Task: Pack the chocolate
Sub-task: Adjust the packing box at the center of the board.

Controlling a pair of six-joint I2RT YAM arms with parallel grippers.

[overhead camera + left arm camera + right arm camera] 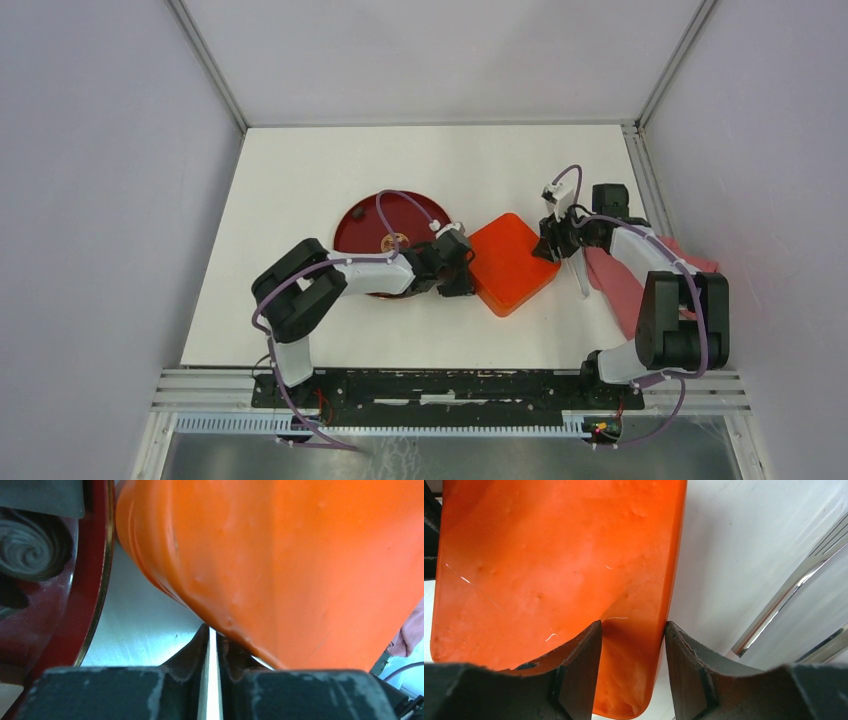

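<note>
Two grippers meet the box (549, 555) from opposite corners. The left gripper (214, 647) is all but closed, with only a sliver of light between its pads and nothing in it. Its tips sit low over the table (145, 625) at the box's corner, in the gap between box and plate (97, 570). The right gripper (634, 645) stands spread across the box's edge, one finger over the orange face and the other outside it. I cannot tell whether it pinches that edge or merely straddles it.

The only chocolate (30, 545) I can make out looks like a dark swirled round. It lies on the plate at the upper left of the left wrist view, inside the rim and apart from both grippers. The box shows a plain orange face, so anything in it is hidden.

I'd judge such a piece light and stiff, but brittle at the edges. Its smooth skin could slip or scuff. The best hold would be low across its sides with a gentle squeeze, never down on the swirl.

From above, the left arm is folded, with its elbow toward the lower left and its forearm running right across the plate's lower edge. The right arm stands tall at the right of the frame, over a pink cloth (612, 280). Its forearm reaches up and left to the box's right corner.
</note>
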